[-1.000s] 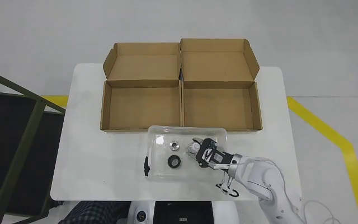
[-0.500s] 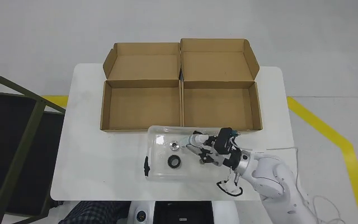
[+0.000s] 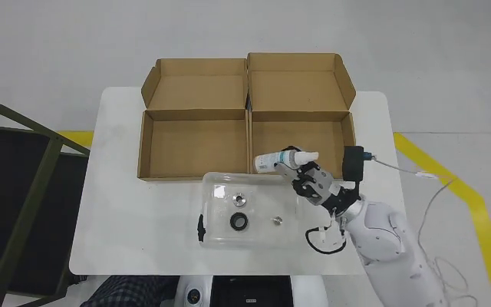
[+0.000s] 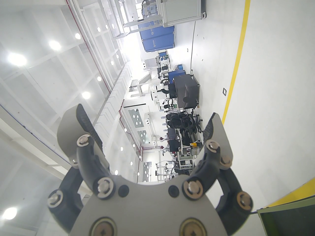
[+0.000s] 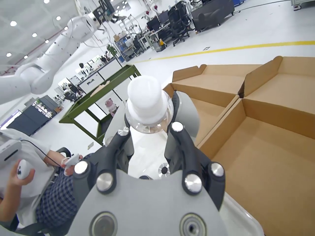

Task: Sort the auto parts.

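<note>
Right jaws: we see them pinching the small bottle [image 3: 282, 160].
Left jaws: spread wide apart.
Small bottle: in the air at 1 o'clock from the clear tray [image 3: 257, 232], by the right box [image 3: 307, 146].

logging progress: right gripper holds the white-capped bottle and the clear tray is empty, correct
Not empty. The top view shows the right gripper shut on the white-capped bottle, but the clear tray holds three parts: a silver fitting, a black ring and a small nut.
</note>
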Robot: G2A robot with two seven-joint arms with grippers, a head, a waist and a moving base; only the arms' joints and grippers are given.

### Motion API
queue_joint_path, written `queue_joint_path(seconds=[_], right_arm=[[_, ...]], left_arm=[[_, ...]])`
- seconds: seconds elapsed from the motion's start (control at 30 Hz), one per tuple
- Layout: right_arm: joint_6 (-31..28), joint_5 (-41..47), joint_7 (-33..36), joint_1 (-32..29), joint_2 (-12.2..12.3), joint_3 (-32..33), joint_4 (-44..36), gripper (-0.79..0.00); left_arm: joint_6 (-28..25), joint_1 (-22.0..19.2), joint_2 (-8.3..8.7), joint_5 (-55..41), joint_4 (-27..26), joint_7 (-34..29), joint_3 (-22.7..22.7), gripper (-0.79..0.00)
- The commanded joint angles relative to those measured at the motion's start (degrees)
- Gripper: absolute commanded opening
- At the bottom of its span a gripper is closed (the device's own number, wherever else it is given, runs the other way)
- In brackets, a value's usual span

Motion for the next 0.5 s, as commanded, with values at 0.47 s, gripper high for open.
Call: queue_joint_path(seconds=[0.47], right_arm=[[-0.14,10.46,-2.13,2.35,-0.08,2.62,0.21,-0.785]], left_arm=[[0.00,0.00,0.00,0.01,0.00,0.00,0.00,0.000]])
